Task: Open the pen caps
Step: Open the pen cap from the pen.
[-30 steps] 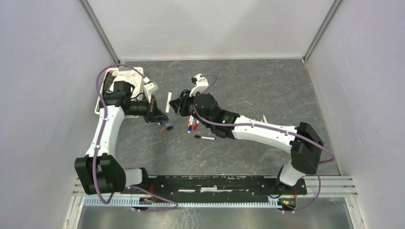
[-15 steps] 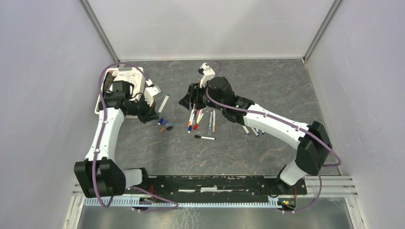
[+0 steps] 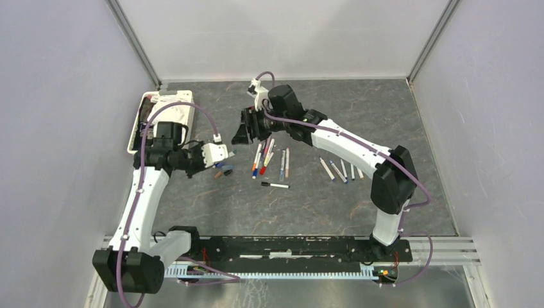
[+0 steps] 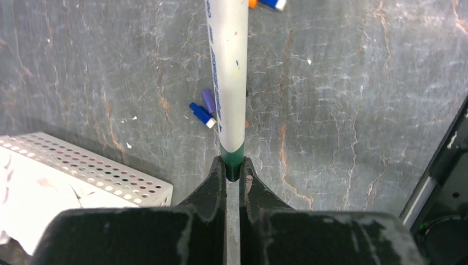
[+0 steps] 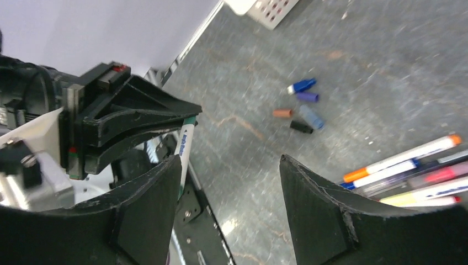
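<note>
Right arm (image 3: 346, 144) shifted, left fingers (image 4: 212, 179) pinching pen (image 4: 229, 72)

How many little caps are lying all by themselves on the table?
5, in one cluster on the table: blue cap, purple cap, brown cap, light-blue cap, black cap. More may be hidden under the arms.

Bright, even light with soft shadows; right wrist view slightly blurred.

Pen (image 4: 229, 72) cut by top edge, its near end visible at left claw's tips
</note>
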{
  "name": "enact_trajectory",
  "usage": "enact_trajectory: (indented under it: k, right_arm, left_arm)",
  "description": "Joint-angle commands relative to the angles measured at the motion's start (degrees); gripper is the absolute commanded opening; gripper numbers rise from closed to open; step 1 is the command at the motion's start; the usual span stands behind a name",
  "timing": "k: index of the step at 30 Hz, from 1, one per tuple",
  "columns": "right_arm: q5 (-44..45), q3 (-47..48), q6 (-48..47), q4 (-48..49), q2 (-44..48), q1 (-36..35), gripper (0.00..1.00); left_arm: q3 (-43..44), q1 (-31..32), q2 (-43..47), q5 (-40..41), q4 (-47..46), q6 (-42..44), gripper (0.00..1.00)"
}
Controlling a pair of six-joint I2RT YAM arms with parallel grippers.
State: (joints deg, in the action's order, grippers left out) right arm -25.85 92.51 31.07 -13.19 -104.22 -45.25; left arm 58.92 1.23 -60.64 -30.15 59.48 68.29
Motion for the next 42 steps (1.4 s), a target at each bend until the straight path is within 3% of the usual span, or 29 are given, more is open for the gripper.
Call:
enact_trajectory:
  k: [1,13,20,31,36,37,39,42]
  right_arm:
    - [-9.9,1.4,0.8,-0.1,-1.6,-0.4,0.72]
    - [-16.8,-1.7,3.3,2.6,-3.7,-3.9,0.72]
    - [-16.9,0.0,3.2,1.5,-7.1,-7.4,0.66]
    - [-16.4,0.0,5.4,3.8,-8.9,-8.3,0.32]
    - [-17.0,-1.9,5.0,4.4,-8.6,-8.4,0.05]
    - [-16.9,-2.8,4.9,4.9,-8.0,-8.4,0.00]
    - [-17.7,-5.2,4.8,6.9,-6.7,-8.3,0.00]
    - [-19.8,-9.9,4.9,11.2,-3.8,-7.9,0.00]
  left_arm:
    - [-0.9,1.6,3.0,0.7,4.1,10.9,0.02]
    - [-2.7,6.3,5.6,6.2,4.1,16.7,0.02]
    - [-2.9,7.4,6.5,9.2,3.0,17.8,0.02]
    - [-2.4,9.8,9.0,7.6,7.5,21.1,0.02]
    - [-2.3,10.0,10.3,5.7,9.1,22.2,0.02]
    - [-2.1,10.0,10.4,5.2,9.1,21.5,0.04]
    - [-1.1,10.0,9.9,4.0,9.8,19.4,0.36]
    - [1.0,10.1,7.9,1.8,12.3,17.2,0.59]
